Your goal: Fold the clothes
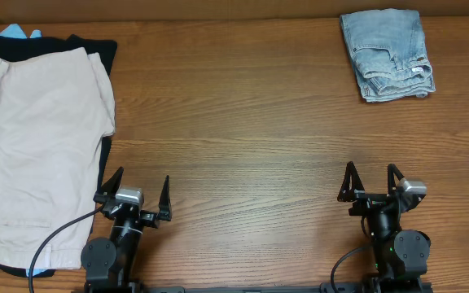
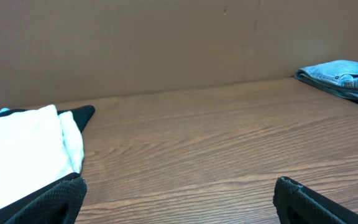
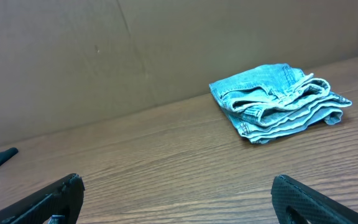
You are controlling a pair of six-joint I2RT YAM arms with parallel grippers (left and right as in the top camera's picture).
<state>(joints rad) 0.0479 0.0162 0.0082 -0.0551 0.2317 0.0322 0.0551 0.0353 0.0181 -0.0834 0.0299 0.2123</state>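
The folded shorts [image 1: 387,54] lie at 2 o'clock on the table [image 1: 243,122]. The left jaws and right jaws stand wide apart, empty.

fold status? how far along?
Done, by the look: the shorts lie in a compact folded bundle at the table's far right. In hand: nothing; the left gripper and right gripper sit open and empty at the near edge. Left: probably nothing. The beige garment lies spread at left.

Even, soft lighting, faint shadows, no glare; all three views fairly sharp.
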